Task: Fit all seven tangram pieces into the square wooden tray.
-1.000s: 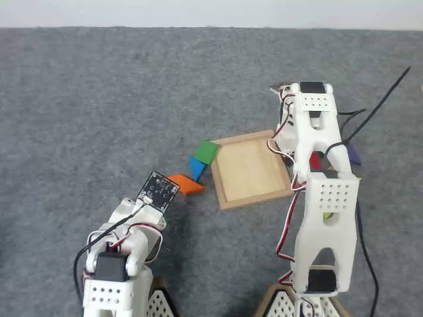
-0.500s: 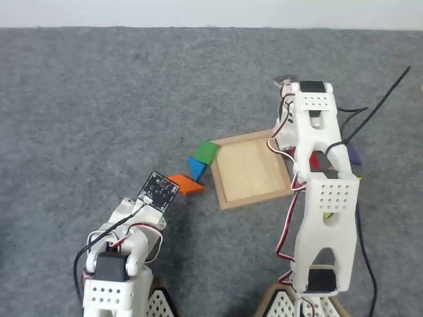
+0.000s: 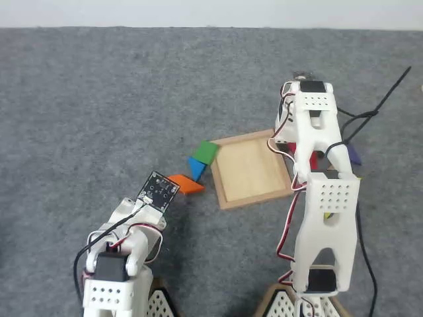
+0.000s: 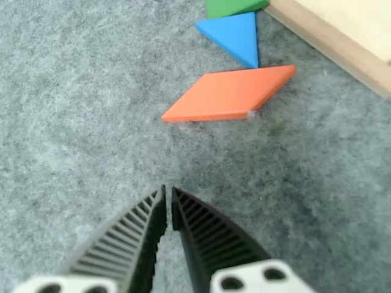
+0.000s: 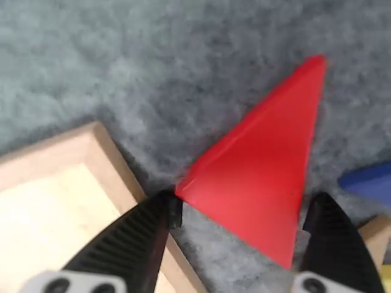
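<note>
We see bare wood in the tray (image 3: 216, 174). Our right gripper (image 5: 243, 210) sits wide around the red triangle (image 5: 259, 177); our left gripper (image 4: 169, 198) is closed.

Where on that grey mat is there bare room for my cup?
The wide mat beyond and left of the green piece, blue piece and orange piece is bare; the wooden tray is empty too. Crowded: the tray's right side, where the right gripper straddles the red triangle.

Parallelogram (image 3: 190, 185), small triangle (image 3: 197, 167) and square (image 3: 207, 152) lie left of tray (image 3: 217, 177).
</note>
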Motion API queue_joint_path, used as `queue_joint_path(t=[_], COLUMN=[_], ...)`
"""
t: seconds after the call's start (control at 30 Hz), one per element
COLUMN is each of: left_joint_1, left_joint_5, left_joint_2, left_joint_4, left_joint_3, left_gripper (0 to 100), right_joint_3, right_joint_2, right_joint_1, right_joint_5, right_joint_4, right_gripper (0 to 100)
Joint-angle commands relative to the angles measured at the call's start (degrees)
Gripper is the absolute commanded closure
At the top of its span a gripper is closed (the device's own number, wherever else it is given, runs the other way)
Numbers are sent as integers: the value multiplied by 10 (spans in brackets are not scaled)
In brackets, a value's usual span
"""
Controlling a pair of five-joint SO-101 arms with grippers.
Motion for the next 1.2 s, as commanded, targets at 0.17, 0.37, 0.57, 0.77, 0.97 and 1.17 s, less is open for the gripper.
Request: queue_joint_path(t=[0.17,0.37,0.57,0.77,0.97,1.17], left_joint_1=[-4,-4,-4,-4,-4,-4], left_joint_5=[-6,-6,-6,-6,-6,-6], left_joint_2=[-7,-7,-7,-7,-7,-7], left_joint_4=[2,2,2,2,2,2], left_joint_3=[-7,-7,-7,-7,-7,-7], left_gripper=[987,987,987,987,987,987], right_joint_3=[-48,-98,-99,-101,-102,-103], right_joint_2=[-33,-32,-20,22,29,43], right_joint_1=[11,8,11,11,11,16], right_joint_5=[-24,-25,-23,-19,-19,-19], right_joint_4=[-29,-27,-34,-10,0,-5], right_gripper=[670,667,667,668,669,671])
